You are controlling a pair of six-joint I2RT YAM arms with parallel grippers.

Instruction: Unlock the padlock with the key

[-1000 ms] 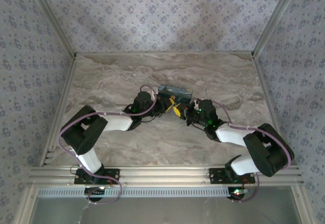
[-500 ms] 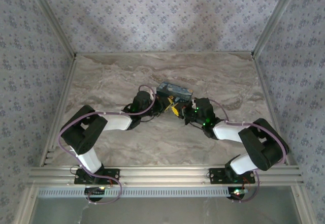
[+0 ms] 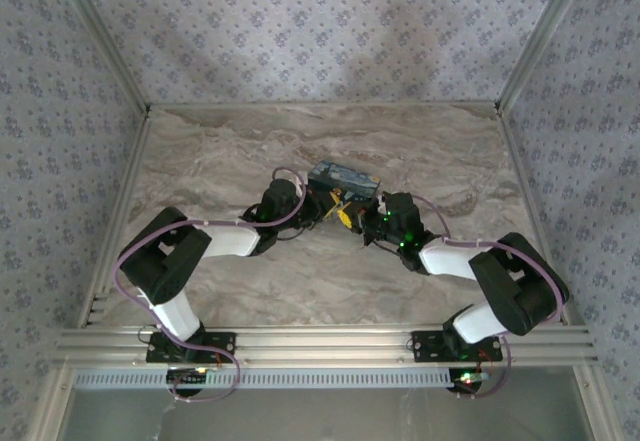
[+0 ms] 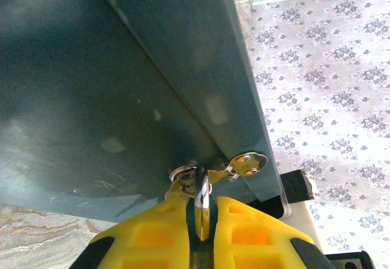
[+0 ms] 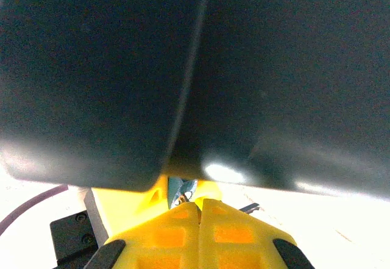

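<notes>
Converging at the middle of the grey-veined marble tabletop point(image 3: 220, 151), the two arms bring the left gripper point(image 3: 325, 207) and the right gripper point(image 3: 358, 220) tip to tip. They meet just in front of the blue rectangular metal tin point(image 3: 345, 177), and a patch of bright yellow point(image 3: 343, 212) shows where they meet, against the tin's near side.

In the left wrist view the bright yellow comes from the gripper's own blocky plastic fingers point(image 4: 155, 235), which have dark ends. They are clenched on a thin silver metal strip point(image 4: 202, 197) that stands on edge between them. The strip runs up to a small cluster of silver fittings point(image 4: 181, 175) at the tin's lower edge. A small oval metal plate with two rivets is fixed to the tin just to the right of them, near the tin's corner. Whether the strip is the key or part of the padlock cannot be told, and the padlock's body cannot be picked out among these pieces. It would lie here, at the tin's edge between the two grippers.

In the right wrist view that gripper's yellow fingers point(image 5: 234, 232) are pressed flat together with no gap. A sliver of metal point(image 5: 183, 191) shows just past their tips, under the dark, blurred wall of the tin. Whether the closed fingers pinch anything cannot be told.
</notes>
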